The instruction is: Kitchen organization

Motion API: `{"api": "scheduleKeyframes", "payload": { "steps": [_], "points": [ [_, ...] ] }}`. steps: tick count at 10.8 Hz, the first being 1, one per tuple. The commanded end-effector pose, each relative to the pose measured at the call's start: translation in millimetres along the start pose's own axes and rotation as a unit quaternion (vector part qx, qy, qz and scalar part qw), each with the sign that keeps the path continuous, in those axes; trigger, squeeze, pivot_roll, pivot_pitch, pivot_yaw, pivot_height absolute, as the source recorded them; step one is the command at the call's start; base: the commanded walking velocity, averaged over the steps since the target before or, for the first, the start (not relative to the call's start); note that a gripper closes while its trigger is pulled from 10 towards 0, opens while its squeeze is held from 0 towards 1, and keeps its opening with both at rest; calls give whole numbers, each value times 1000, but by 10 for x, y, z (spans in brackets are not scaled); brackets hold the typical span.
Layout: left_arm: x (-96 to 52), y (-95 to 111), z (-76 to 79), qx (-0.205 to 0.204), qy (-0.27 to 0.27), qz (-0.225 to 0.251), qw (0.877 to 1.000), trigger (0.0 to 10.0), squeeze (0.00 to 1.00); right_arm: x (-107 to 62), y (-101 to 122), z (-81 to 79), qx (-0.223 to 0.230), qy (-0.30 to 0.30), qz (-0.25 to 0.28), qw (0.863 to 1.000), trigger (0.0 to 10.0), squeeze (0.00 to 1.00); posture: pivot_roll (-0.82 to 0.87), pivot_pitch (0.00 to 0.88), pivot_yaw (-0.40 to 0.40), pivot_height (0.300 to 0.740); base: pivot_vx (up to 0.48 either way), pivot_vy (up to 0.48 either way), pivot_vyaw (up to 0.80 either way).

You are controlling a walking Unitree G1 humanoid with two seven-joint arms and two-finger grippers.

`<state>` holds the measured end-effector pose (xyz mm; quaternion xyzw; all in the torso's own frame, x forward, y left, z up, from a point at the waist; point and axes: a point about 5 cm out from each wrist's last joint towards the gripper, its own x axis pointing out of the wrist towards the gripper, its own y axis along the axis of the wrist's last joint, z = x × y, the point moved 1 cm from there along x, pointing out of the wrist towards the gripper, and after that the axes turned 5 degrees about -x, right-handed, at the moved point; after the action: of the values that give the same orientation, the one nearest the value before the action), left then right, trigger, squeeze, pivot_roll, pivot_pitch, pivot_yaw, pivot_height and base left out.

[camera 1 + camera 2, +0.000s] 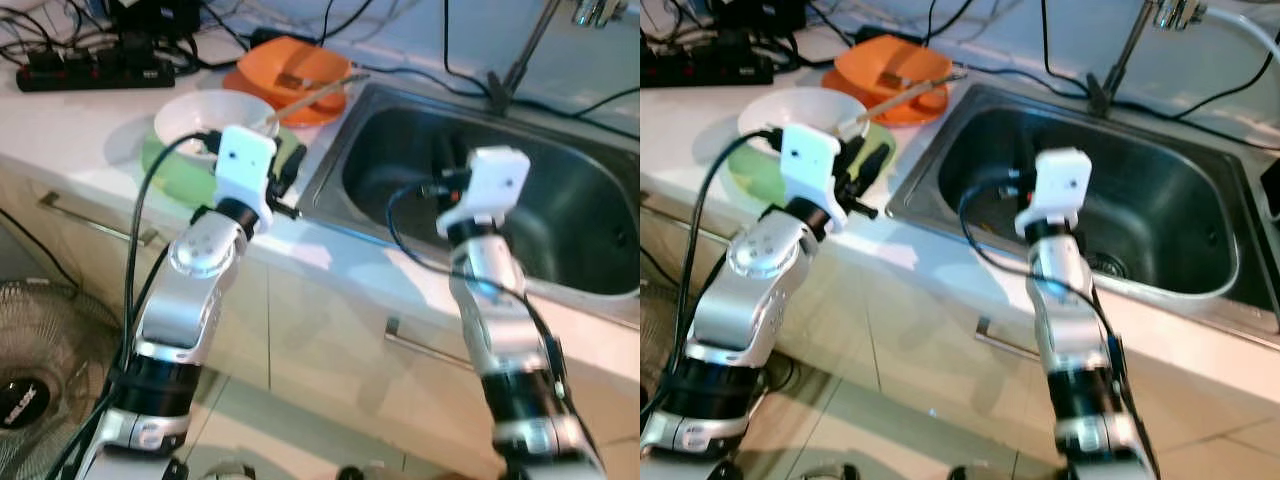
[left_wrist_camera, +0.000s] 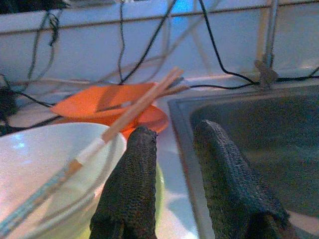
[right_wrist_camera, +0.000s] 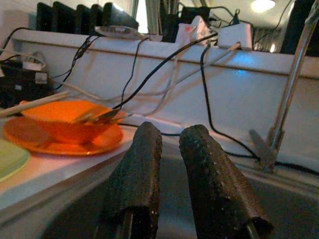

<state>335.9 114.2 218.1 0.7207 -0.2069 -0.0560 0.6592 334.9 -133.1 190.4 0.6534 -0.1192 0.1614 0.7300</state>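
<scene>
White bowl (image 1: 210,115) on the countertop (image 1: 80,125), stacked on a green plate (image 1: 175,175), left of the sink (image 1: 560,200). Inside the bowl, a utensil with a wooden handle, leaning out over the rim toward the orange dishes. Behind it, touching the sink's corner, an orange bowl (image 1: 290,65) seated on an orange plate (image 1: 300,110); in the orange bowl, metal cutlery, seen in the right wrist view, kind hard to tell.

Left gripper (image 2: 174,174) low beside the white bowl, over the edge of the green plate, 2 black fingers (image 2: 132,189) parted with a clear gap, nothing between them; 1 finger just beside the bowl's wall, contact hard to judge. Right gripper (image 3: 169,174) above the sink basin, fingers apart by a narrow gap, empty.

Steel sink with a drain (image 1: 1105,265) in its floor; no dishes visible in the exposed part of the basin. Tap (image 1: 1175,12) at the back, on a slanted stem. Black cables trailing across the pale wall and countertop; a black power strip (image 1: 95,70) at the counter's far left. Below the counter, white cabinet doors with bar handles (image 1: 95,220). On the floor at left, a fan (image 1: 40,370) with a wire grille.
</scene>
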Motion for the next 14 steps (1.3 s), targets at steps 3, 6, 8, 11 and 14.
{"api": "scheduleKeyframes", "payload": {
  "steps": [3, 6, 8, 11, 14],
  "points": [
    [7, -89, -138, 24, 49, 4, 998, 10000, 0, -147, -123, -173, 15, 12, -44, 999, 10000, 0, -73, 60, -105, 740, 0, 0, 0],
    [45, -108, -280, 23, 81, 2, 996, 10000, 0, -177, -76, -454, 35, 49, -47, 997, 10000, 0, -67, 54, -109, 740, 0, 0, 0],
    [48, -115, -398, 13, 108, 2, 994, 10000, 0, -185, -93, -420, 34, 43, -53, 997, 10000, 0, -66, 48, -113, 740, 0, 0, 0],
    [16, -160, -489, 11, 122, -11, 992, 10000, 0, -199, -108, -441, 31, 46, -60, 997, 10000, 0, -63, 44, -116, 740, 0, 0, 0],
    [-35, -96, -611, 26, 134, -8, 991, 10000, 0, -199, -110, -438, 31, 45, -63, 997, 10000, 0, -63, 44, -116, 740, 0, 0, 0]
  ]
}}
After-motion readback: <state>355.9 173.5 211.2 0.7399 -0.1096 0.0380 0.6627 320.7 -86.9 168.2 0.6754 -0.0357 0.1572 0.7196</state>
